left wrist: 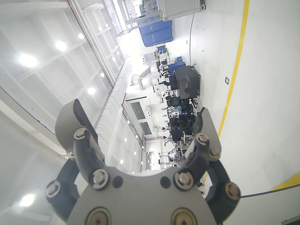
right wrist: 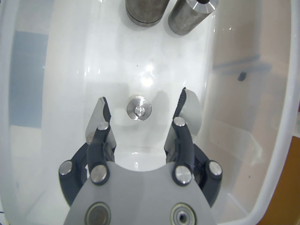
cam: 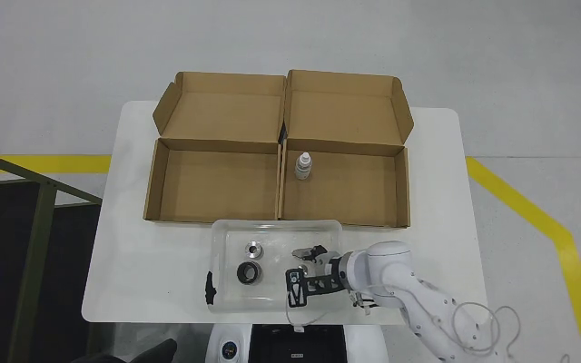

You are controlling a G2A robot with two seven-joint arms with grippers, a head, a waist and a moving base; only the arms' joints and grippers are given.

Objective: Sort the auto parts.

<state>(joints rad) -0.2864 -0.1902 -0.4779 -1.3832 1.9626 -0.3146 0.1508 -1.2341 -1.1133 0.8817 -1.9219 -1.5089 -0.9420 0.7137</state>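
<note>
The right jaws are spread wide and empty, a small round metal part (right wrist: 139, 110) seen between them on the floor of the clear bin (right wrist: 269, 118). A centred, straight descent before closing seems best. The bin's wall is close on one side; two steel cylinders (right wrist: 146, 3) (right wrist: 191, 12) are set ahead. The left jaws are held open, empty.

You have two grey steel cylinders upright and side by side in the clear plastic bin (cam: 272, 227): a wide grooved bushing (right wrist: 147, 1) and a narrower bored sleeve (right wrist: 192, 10). A small silver round part (right wrist: 139, 110) lies apart from them on the bin floor. A pale bottle-shaped part (cam: 304, 166) stands in the right cardboard box (cam: 363, 195).
</note>
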